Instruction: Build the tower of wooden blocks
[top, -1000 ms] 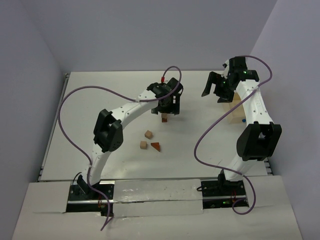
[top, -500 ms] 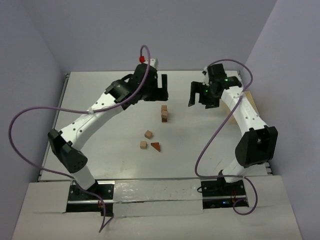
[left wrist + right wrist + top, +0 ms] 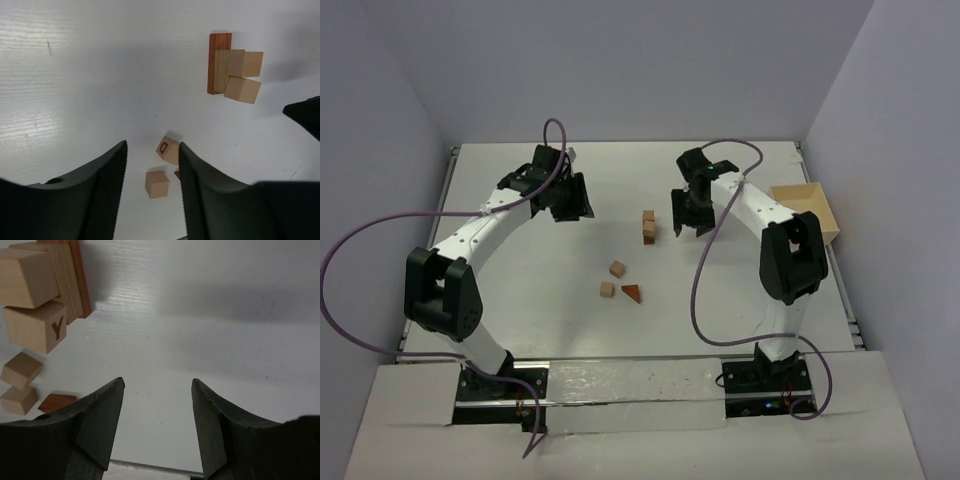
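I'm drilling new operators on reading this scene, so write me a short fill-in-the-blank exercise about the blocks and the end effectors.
1. Beside the reddish-brown wedge lie ___ loose tan cubes.
2. The left end effector and the right end effector are both ___ and hold nothing.
3. In the right wrist view, the lettered cube of the tower shows the letter ___.
Missing words: two; open; Y.

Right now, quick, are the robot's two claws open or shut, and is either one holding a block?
Left gripper: open, holding nothing.
Right gripper: open, holding nothing.
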Tool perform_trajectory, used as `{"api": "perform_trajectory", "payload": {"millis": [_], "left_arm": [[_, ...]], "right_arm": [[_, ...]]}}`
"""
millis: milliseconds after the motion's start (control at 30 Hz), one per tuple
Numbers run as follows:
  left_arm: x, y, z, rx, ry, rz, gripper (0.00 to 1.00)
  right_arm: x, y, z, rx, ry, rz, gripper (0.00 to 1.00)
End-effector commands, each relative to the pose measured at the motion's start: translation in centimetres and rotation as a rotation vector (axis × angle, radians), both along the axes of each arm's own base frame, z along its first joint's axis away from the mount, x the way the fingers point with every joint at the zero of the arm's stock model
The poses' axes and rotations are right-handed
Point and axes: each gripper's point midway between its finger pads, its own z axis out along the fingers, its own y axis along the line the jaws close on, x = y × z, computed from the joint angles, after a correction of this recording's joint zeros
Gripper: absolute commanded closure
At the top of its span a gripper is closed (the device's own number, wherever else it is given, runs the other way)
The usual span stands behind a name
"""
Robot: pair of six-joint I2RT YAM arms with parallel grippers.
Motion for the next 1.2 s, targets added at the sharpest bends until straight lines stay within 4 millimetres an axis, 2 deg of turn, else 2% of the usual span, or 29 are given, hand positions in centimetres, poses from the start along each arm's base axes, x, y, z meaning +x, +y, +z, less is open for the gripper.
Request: {"api": "perform_trajectory", "payload": {"millis": [0,333,567,800,1167], "left_arm": [[2.0,-1.8,0.1,-0.049,-0.041,-0.049,0.51],[1.6,-3.5,-3.1,-0.091,0.075,-0.076,0.49],[2.1,-3.5,-2.9,-0.084,0.068,-0.07,0.48],[2.2,-3.7,-3.6,-0.085,0.091,-0.07,0.47],[2.3,-3.7,-3.7,-0.086,0.093,-0.067,0.46]], "right_arm": [[1.7,2.0,0.3,0.014,-0.025,-0.005,0.4],[4.4,4.2,0.0,0.05,-0.001,-0.017,0.36],[4.1,4.6,-1.4,0.051,0.035,-0.015,0.35],[3.7,4.7,-1.6,0.045,0.038,-0.006,0.34],[3.5,5.4,-1.9,0.068,0.057,0.009,0.26]]}}
